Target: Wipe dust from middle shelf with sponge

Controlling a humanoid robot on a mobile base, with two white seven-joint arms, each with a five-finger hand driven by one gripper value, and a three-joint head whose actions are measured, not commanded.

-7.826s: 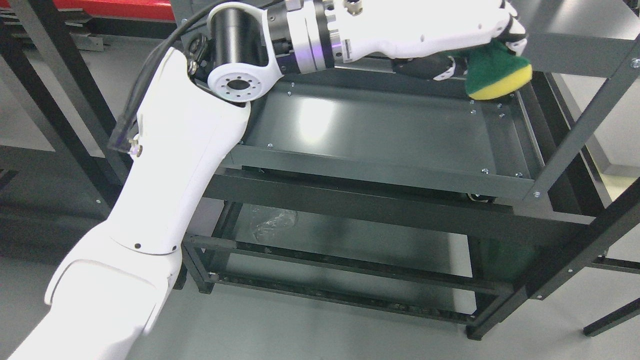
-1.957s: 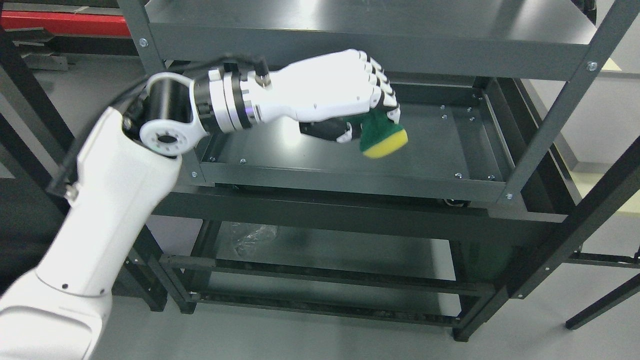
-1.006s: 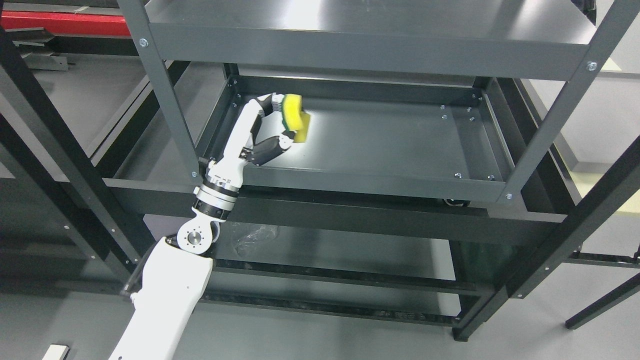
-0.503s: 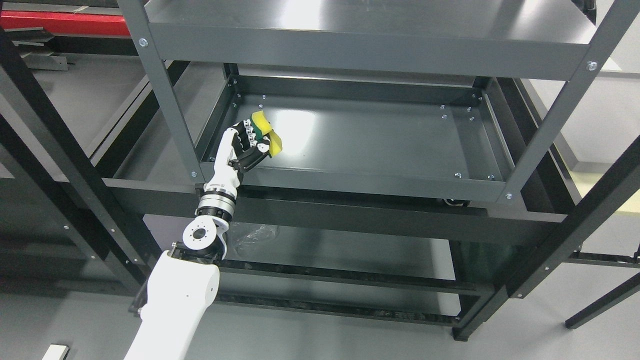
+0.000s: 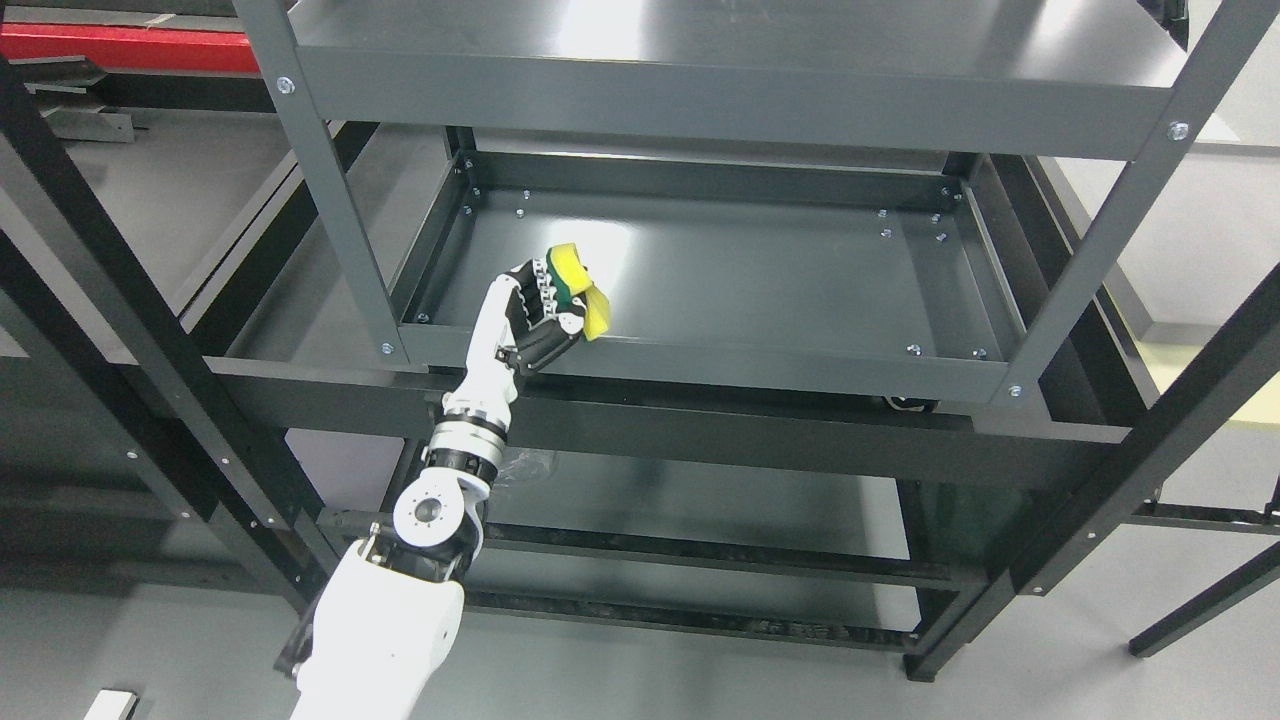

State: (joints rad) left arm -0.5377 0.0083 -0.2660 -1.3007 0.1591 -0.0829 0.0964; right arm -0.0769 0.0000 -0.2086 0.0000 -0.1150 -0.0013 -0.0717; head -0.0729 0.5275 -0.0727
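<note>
The sponge (image 5: pixel 572 288), yellow with a green layer, sits in the left hand (image 5: pixel 528 320) at the near-left part of the middle shelf (image 5: pixel 760 290), just above its near rim. The fingers (image 5: pixel 545 295) are curled tight around it, pinching it so the yellow edge sticks out to the right. Whether the sponge touches the shelf surface cannot be told. The arm rises from the lower left.

No readable text, labels or numbers anywhere.
</note>
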